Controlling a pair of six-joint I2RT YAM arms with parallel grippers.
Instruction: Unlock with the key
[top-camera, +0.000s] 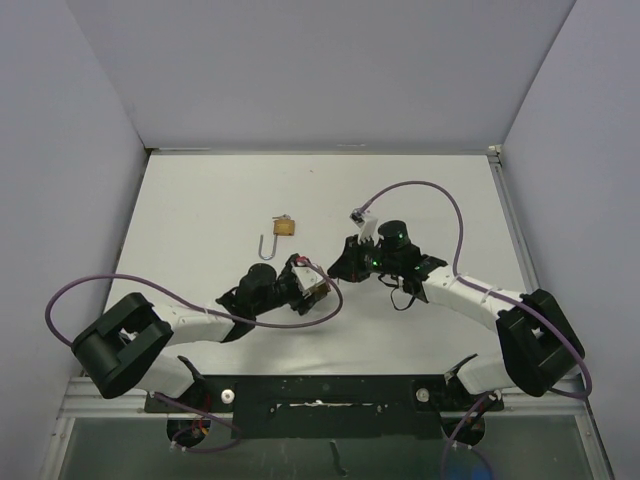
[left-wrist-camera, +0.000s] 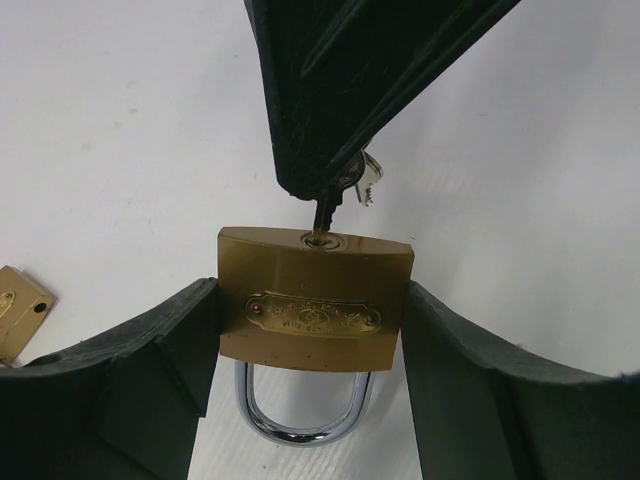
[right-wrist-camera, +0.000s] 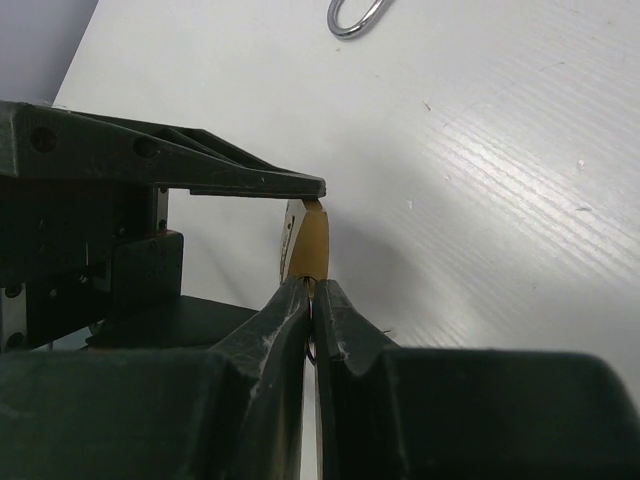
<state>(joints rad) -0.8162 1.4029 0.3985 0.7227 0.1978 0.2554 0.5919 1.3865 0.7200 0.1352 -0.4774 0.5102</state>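
Note:
My left gripper (top-camera: 312, 284) is shut on a brass padlock (left-wrist-camera: 315, 300), gripping its body by both sides, with the chrome shackle (left-wrist-camera: 300, 425) closed and pointing toward the wrist. My right gripper (top-camera: 346, 268) is shut on the key (left-wrist-camera: 325, 212). The key's blade is in the keyhole on the padlock's end face, and its ring (left-wrist-camera: 368, 182) hangs beside the fingers. In the right wrist view the shut fingertips (right-wrist-camera: 300, 300) sit against the padlock's narrow edge (right-wrist-camera: 310, 240), and the key is mostly hidden between them.
A second brass padlock (top-camera: 284, 227) lies on the white table (top-camera: 200, 210) behind the grippers, with an open shackle (top-camera: 266, 247) beside it. Its corner shows in the left wrist view (left-wrist-camera: 15, 312). Grey walls enclose the table on three sides.

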